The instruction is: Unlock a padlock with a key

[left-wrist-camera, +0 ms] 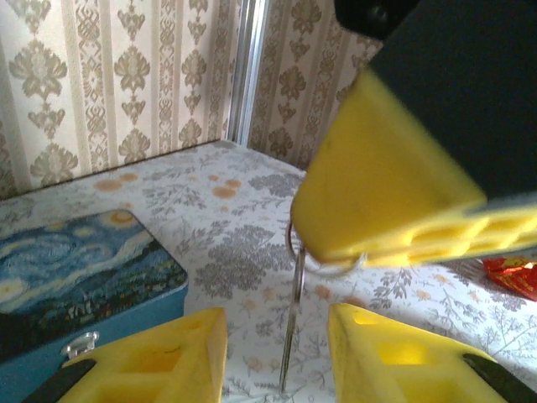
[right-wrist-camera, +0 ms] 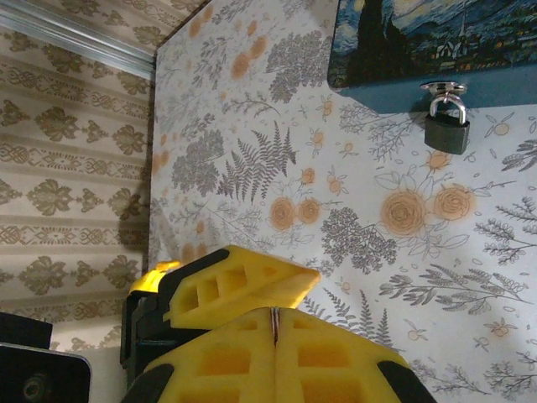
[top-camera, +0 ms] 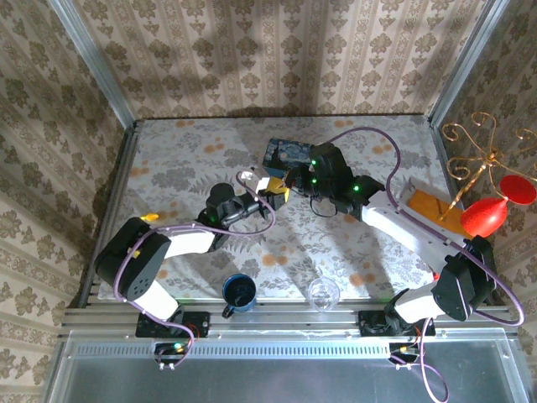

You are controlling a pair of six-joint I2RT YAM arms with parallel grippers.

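Padlock: hanging on hasp of blue tin, toward far edge of tabletop. Key: pinched in closed right gripper, dangling between parted fingers of left gripper.

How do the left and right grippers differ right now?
The right gripper is shut; the left gripper is open. The right gripper pinches the key at its ring end, while the left gripper holds nothing, its fingers flanking the hanging key without touching it. Both have yellow fingers.
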